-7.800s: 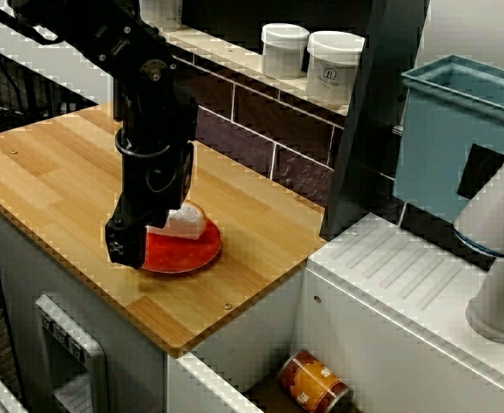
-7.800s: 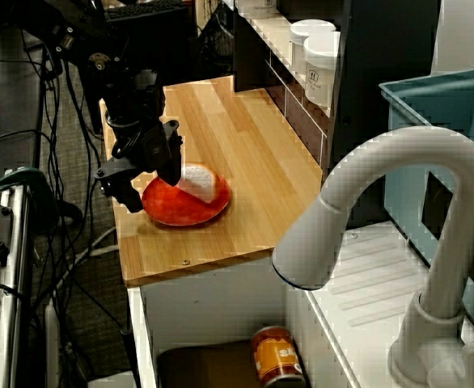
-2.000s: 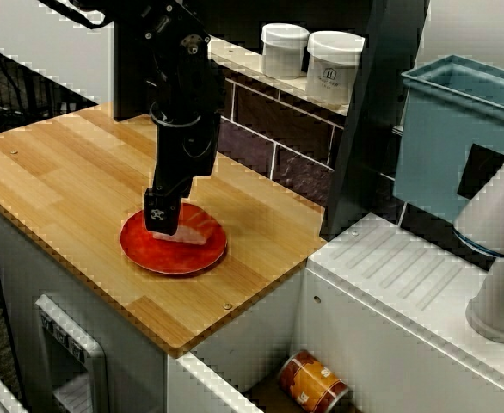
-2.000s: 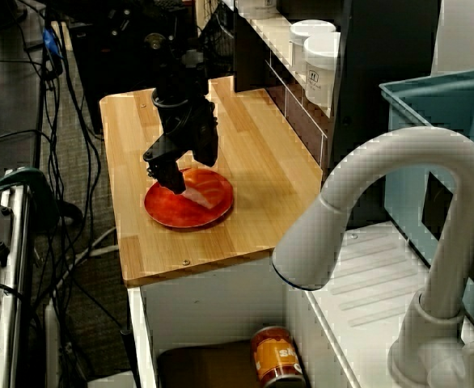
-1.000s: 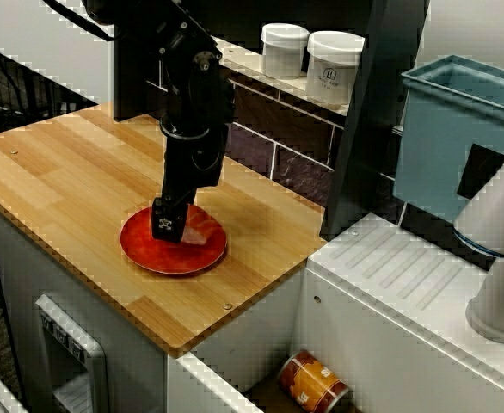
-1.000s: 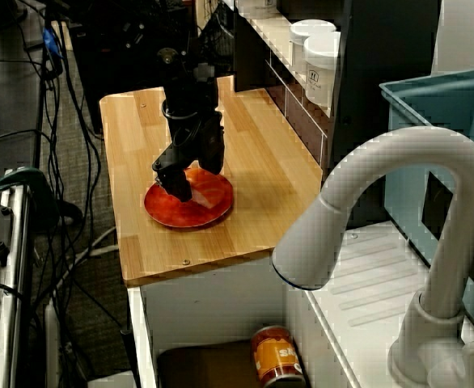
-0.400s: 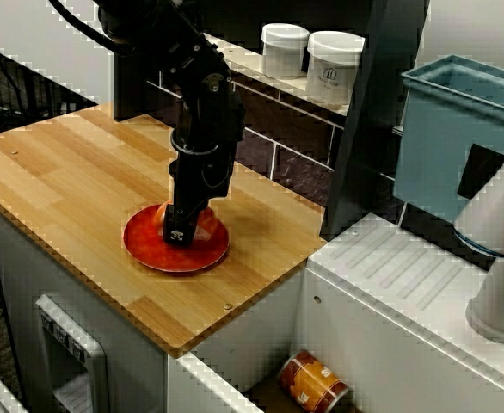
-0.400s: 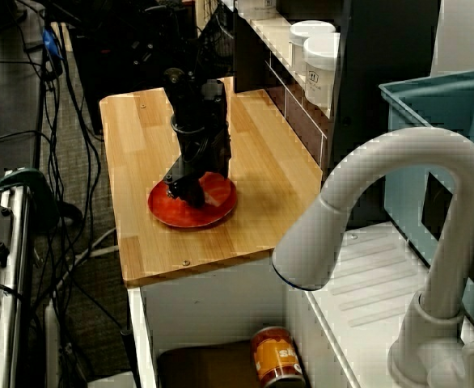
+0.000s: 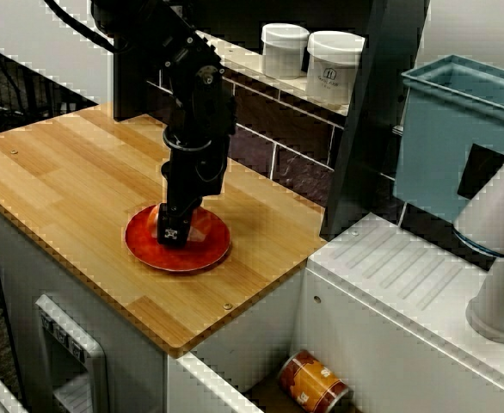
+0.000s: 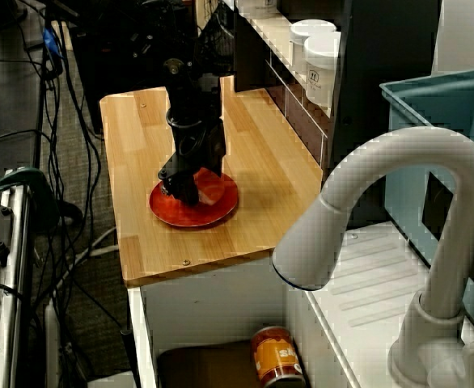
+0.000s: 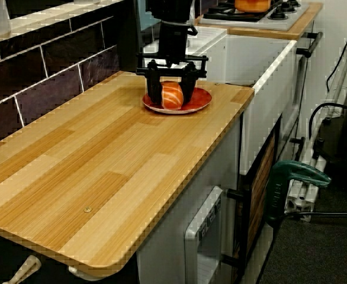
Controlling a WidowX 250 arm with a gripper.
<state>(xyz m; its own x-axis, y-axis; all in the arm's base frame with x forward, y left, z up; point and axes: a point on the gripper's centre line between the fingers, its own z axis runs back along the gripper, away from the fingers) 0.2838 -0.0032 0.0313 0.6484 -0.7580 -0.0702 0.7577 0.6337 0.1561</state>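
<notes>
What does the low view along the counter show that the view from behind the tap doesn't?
Only the low view along the counter: a salmon sushi piece on the red plate, flanked by the fingers of the gripper; a hob behind; a green clamp near the floor. Only the view from behind the tap: the white tap, an orange can in the recess beside the counter, two white jars, a blue bin. Both: gripper, plate, wooden counter.

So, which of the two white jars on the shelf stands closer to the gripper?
The left jar in the view from above. The jar with the printed mark stands beside the dark post, farther from the gripper.
</notes>
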